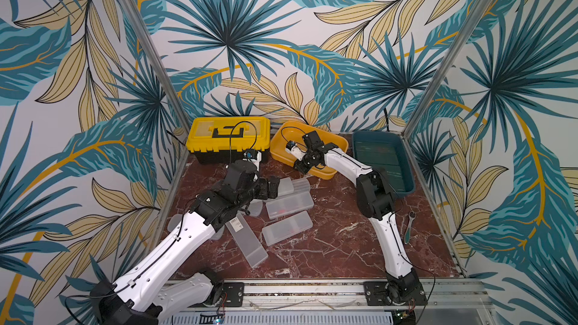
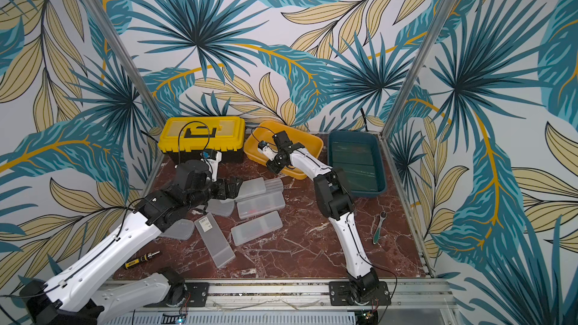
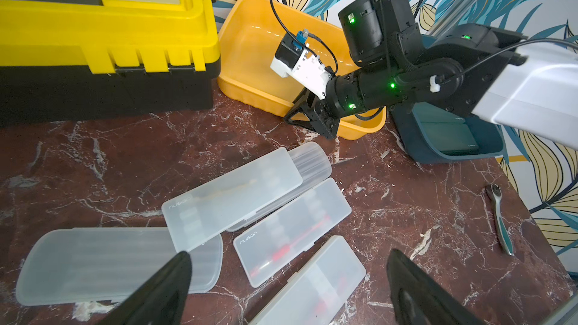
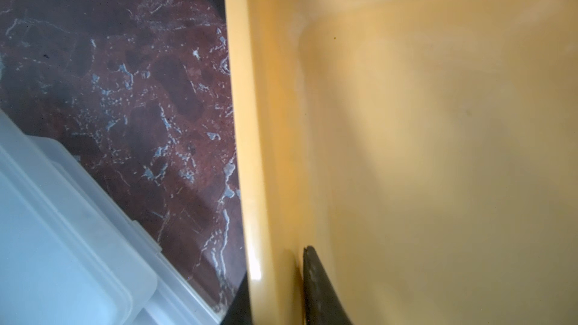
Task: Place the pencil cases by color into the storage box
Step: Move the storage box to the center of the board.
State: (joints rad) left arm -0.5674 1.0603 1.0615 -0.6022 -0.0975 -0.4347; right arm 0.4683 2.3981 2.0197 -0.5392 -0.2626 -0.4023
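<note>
Marble tabletop holds toolbox, ratchet, screwdriver, yellow bin.

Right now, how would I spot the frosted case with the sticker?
Find the yellow toolbox at the back of the marble table. Come straight forward past the other frosted cases to the frontmost pencil case. Alone among them, it bears a white barcode sticker on its far end.

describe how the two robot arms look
Both the left arm and right arm have white shells, chunky black joints and thin black cables clipped along them. The right arm's joints carry small green lights. The left tool has black tapered fingers.
</note>
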